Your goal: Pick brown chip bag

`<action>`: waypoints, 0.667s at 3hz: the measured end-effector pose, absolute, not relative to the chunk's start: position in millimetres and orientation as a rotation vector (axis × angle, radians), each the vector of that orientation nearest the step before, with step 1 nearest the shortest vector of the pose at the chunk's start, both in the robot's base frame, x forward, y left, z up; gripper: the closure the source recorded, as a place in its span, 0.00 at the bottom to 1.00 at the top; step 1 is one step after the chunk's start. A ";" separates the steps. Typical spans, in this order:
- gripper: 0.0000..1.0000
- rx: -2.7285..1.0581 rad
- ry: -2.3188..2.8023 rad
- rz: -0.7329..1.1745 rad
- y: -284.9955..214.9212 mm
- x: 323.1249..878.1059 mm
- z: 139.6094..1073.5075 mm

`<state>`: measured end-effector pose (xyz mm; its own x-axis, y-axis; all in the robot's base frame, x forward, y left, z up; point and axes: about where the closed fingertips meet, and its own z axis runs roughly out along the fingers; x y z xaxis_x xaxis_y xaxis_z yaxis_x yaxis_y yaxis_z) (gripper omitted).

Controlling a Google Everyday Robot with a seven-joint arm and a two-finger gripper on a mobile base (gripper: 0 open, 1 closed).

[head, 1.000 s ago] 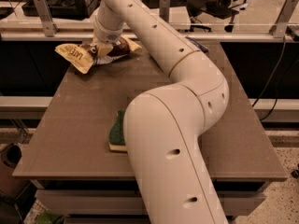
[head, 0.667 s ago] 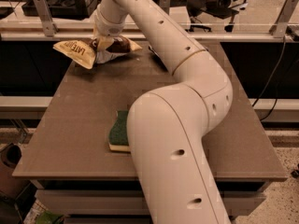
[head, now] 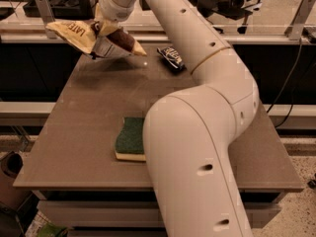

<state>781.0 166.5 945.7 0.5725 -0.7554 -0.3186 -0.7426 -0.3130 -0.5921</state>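
Observation:
The brown chip bag (head: 79, 35) hangs in the air above the far left part of the table (head: 84, 127). Its tan-yellow end with brown print points left and its dark brown middle (head: 121, 40) points right. Its shadow lies on the table below it. My gripper (head: 102, 27) is at the top left of the camera view, at the end of the long white arm. It is shut on the bag's middle and mostly hidden by the bag and the wrist.
A smaller dark blue chip bag (head: 171, 58) lies on the table's far side, right of the lifted bag. A green and yellow sponge (head: 131, 140) lies near the front middle, partly behind my arm. A shelf rail runs behind the table.
The brown chip bag has risen off the table with my gripper and now hangs above it. The dark blue bag, earlier hidden, now shows.

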 end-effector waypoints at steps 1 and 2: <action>1.00 -2.048 1.116 -0.053 163.1 778.1 978.6; 1.00 -2.033 1.061 -0.101 161.7 771.6 1010.9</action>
<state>771.6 161.7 1010.9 0.6416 -0.7136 -0.2813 -0.6479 -0.3078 -0.6967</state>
